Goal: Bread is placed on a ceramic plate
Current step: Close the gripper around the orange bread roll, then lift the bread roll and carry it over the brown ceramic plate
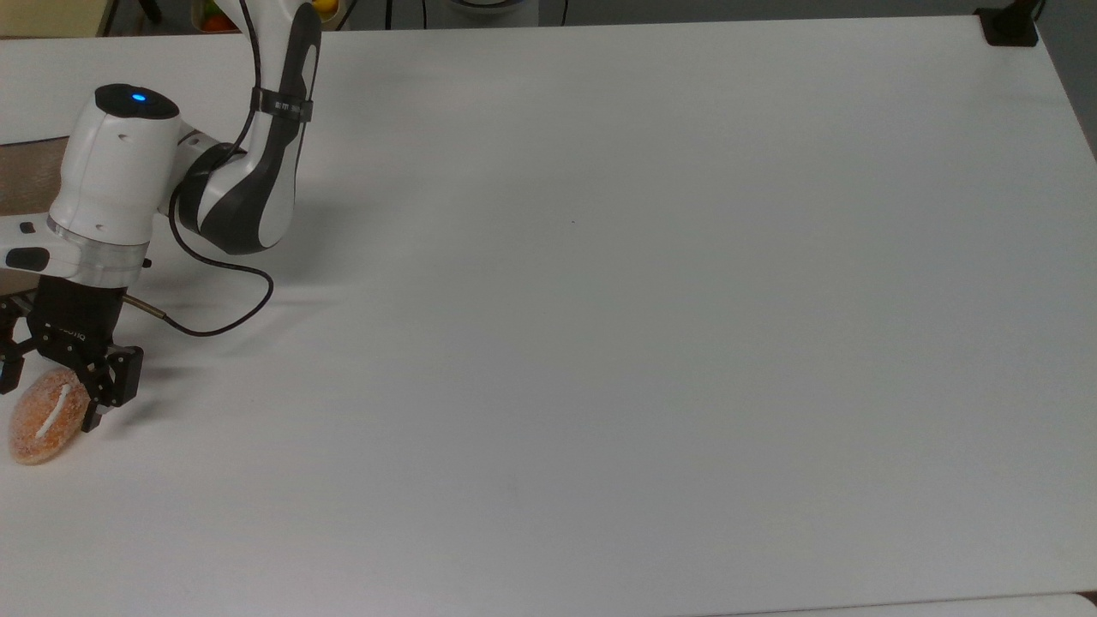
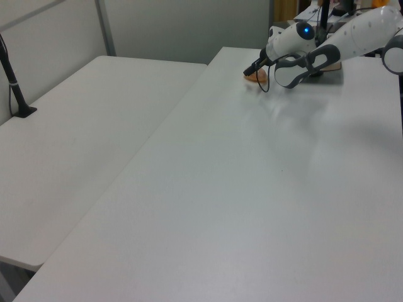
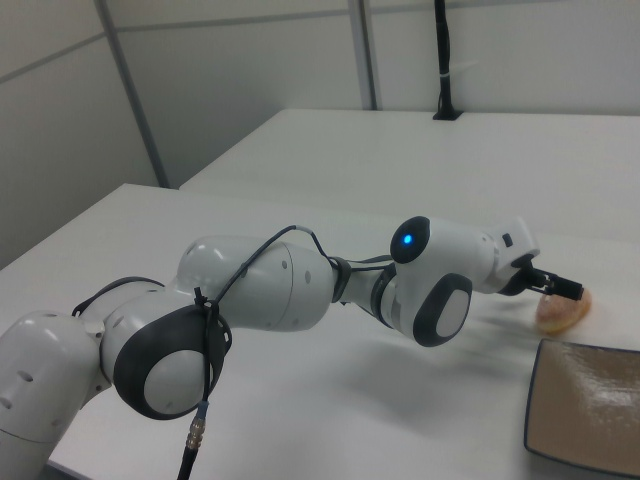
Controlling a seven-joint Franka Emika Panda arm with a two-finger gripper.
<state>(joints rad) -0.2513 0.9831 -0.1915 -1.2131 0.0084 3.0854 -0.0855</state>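
The bread (image 1: 43, 422) is an oval orange-brown bun with a white stripe, lying on the white table near the top view's left edge. My gripper (image 1: 50, 396) is open, with one black finger on each side of the bun's upper end. Only a brown strip of the ceramic plate (image 1: 21, 180) shows at the top view's left edge, behind the arm's wrist. In the right view the bread (image 3: 563, 314) lies just beyond the plate's (image 3: 590, 405) far rim, with the gripper (image 3: 560, 288) over it. In the left view the gripper (image 2: 250, 71) covers only the upper part of the bread (image 2: 255, 77).
The arm's black cable (image 1: 214, 326) loops over the table beside the wrist. A black mount (image 1: 1010, 26) sits at the table's corner at the top view's upper right. A second white table (image 2: 75, 145) with a black post (image 2: 16, 88) adjoins on the left view's left.
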